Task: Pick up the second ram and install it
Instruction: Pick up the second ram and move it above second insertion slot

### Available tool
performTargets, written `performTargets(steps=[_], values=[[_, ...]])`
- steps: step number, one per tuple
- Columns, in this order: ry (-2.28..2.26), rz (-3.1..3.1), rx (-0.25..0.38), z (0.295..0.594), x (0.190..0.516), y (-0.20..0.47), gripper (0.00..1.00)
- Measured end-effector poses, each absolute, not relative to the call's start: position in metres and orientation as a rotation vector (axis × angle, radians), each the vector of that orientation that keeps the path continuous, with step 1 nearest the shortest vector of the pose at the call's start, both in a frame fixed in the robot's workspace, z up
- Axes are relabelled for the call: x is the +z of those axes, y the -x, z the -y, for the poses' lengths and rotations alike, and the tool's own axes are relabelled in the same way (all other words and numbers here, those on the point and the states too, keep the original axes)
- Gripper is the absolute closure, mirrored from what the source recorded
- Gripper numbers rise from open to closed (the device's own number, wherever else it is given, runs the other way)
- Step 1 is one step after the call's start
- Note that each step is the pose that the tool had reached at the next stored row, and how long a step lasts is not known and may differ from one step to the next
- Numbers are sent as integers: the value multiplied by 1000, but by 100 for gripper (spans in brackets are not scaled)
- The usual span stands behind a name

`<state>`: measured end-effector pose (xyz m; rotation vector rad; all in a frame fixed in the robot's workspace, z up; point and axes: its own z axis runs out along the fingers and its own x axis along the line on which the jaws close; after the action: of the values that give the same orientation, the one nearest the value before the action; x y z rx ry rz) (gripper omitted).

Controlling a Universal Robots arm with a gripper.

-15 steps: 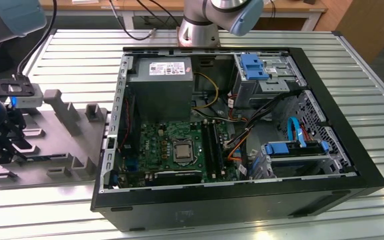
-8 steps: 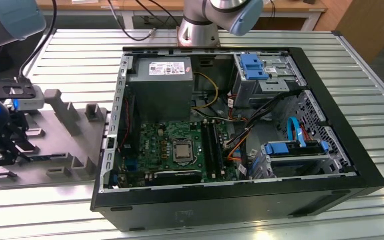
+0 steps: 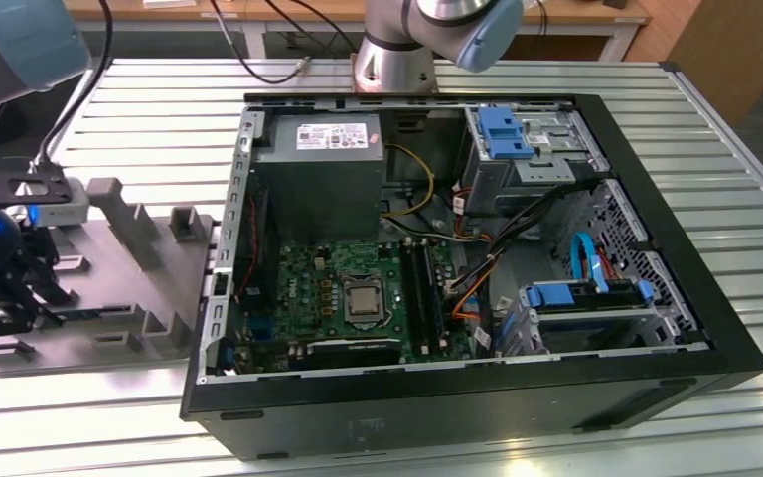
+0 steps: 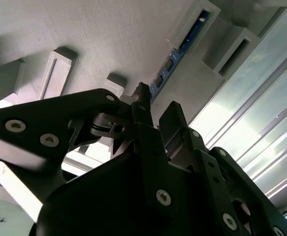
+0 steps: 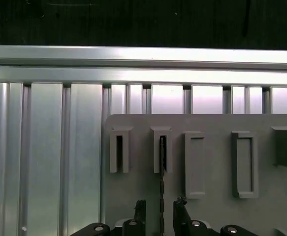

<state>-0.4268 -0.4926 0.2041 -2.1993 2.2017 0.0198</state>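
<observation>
At the exterior view's left, the gripper (image 3: 8, 303) hangs low over the grey moulded tray (image 3: 136, 263), which lies on the slatted metal table (image 3: 713, 119).

In the first wrist view the second ram (image 5: 162, 164) stands on edge in one of the tray's narrow slots. It reads as a thin dark strip running from the slot toward the camera. The black fingertips (image 5: 140, 210) flank its near end, one on each side. The jaws are spread, with a visible gap between each finger and the stick, so nothing is pinched (the stick sits about midway between them). Other slots to either side of it are bare grey pockets.

In the second wrist view the ram (image 4: 178, 51) shows as a blue-green strip seated in its slot. The gripper (image 4: 157, 105) is just at the end of it, fingers apart.

Further toward the exterior view's right, the open computer case (image 3: 421, 422) lies on its side just beside the tray. Inside it are the power supply (image 3: 318, 179), the green motherboard (image 3: 305, 288) with its long black socket rails (image 3: 421, 283), and a blue drive bracket (image 3: 501, 129). The ram is well apart from those rails, in the tray.
</observation>
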Motion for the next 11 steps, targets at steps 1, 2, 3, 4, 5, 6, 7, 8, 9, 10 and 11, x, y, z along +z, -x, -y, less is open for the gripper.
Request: performTargets(steps=[1, 2, 3, 4, 5, 6, 7, 8, 9, 10, 11], values=[[2199, -2201, 19, 493, 203, 427, 64], [2199, -2201, 18, 493, 201, 428, 64], [2199, -2201, 18, 493, 200, 428, 64], [2199, -2201, 18, 493, 200, 428, 64], [2199, -2201, 18, 493, 199, 428, 64], [2199, -2201, 18, 493, 199, 428, 64], [2199, -2201, 18, 493, 199, 428, 64], [2199, -2201, 18, 493, 199, 428, 64], [2199, -2201, 18, 493, 199, 428, 64], [2198, -2201, 17, 492, 199, 429, 64], [2198, -2201, 17, 491, 198, 429, 64]])
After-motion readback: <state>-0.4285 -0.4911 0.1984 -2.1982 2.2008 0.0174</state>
